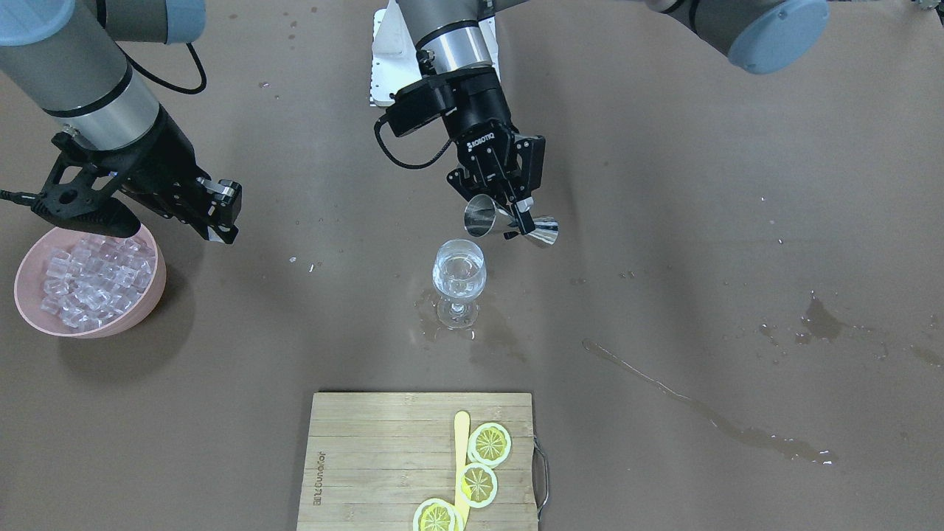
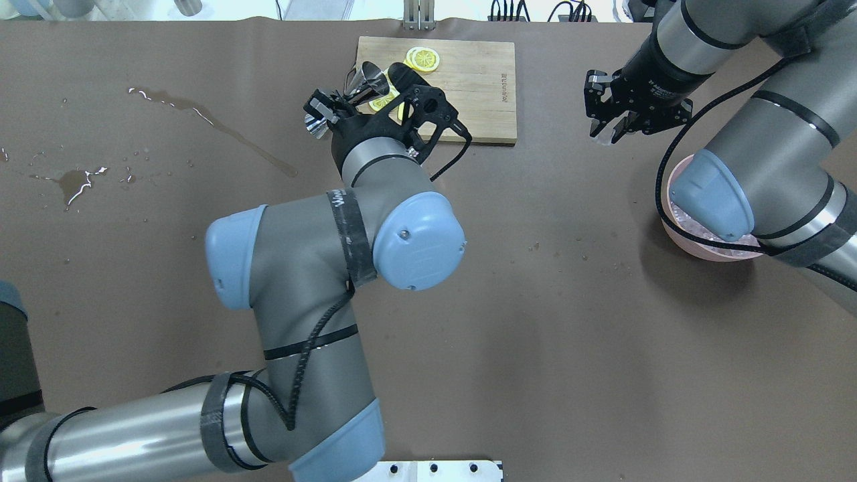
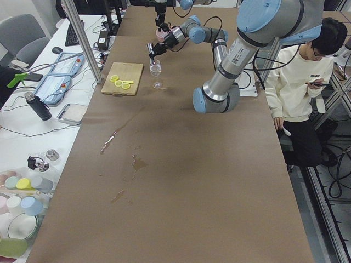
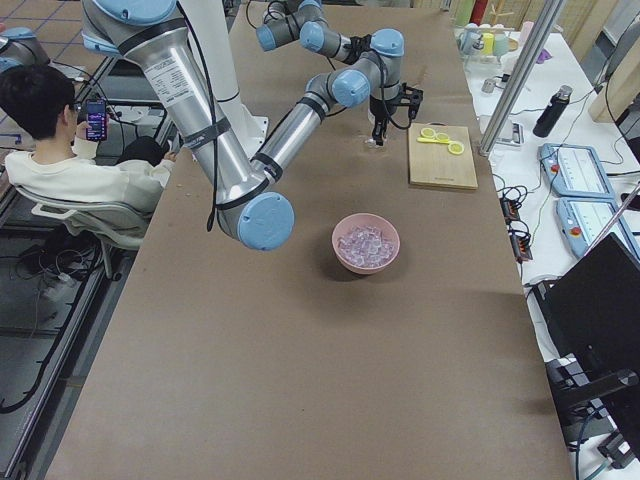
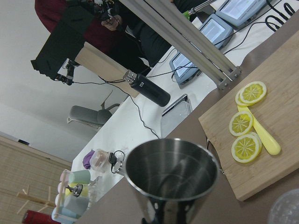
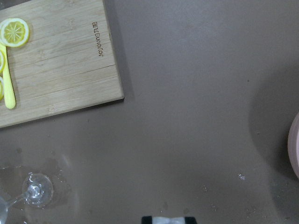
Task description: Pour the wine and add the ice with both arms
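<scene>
Now, pour looks nearly done. Pink bowl [image 1: 22, 276] of ice [image 1: 92, 284] well in from tabletop end; right claw [image 1: 220, 228] raised beside it, clamped on one cube [image 6: 168, 220]. Wine [image 1: 459, 284] sits in glass [image 1: 459, 265] at centre; left claw [image 1: 516, 210] grips tipped jigger [image 1: 483, 216] just over rim. Next, likely: jigger withdraws, cube travels to glass, drops gently.

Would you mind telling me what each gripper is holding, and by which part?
Left gripper: the steel jigger, by its narrow waist. Right gripper: seemingly one ice cube, pinched between its fingertips.

Robotics lab; aluminium frame [image 3: 82, 38]; seated operator [image 3: 297, 82]
</scene>
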Motion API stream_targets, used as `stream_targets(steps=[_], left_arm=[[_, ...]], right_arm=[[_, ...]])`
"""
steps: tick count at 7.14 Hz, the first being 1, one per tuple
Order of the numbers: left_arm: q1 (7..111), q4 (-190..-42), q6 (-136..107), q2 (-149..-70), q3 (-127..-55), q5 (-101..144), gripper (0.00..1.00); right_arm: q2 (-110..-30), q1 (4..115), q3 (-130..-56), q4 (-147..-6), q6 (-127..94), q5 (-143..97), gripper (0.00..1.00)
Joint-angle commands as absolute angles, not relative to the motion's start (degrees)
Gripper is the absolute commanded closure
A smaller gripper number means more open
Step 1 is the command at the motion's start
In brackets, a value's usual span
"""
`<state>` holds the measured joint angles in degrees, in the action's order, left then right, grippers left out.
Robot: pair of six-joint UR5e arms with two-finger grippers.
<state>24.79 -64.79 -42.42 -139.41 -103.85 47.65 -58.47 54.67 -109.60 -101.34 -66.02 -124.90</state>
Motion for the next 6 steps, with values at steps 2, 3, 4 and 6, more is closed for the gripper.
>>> stream_targets(steps=[2, 3, 4, 6], left_arm=[[34.3, -82.9, -37.4, -125.8, -107.7, 58.2, 1.00], [37.9, -89.2, -36.4, -121.0, -107.5, 62.9, 1.00], [40.0, -96.8, -35.4, -116.8, -107.4, 66.1, 1.00], [42.5, -107.6, -35.7, -108.8, -106.5, 68.3, 1.00]], right_arm=[[-54.9, 51.2, -110.0, -101.3, -73.0, -124.1, 1.00], [-53.9, 49.8, -110.0, -101.3, -75.3, -124.0, 1.00], [-52.0, 47.7, -109.8, -101.3, -77.1, -122.6, 1.00], [-48.4, 43.5, -109.2, -101.3, -81.5, -119.9, 1.00]])
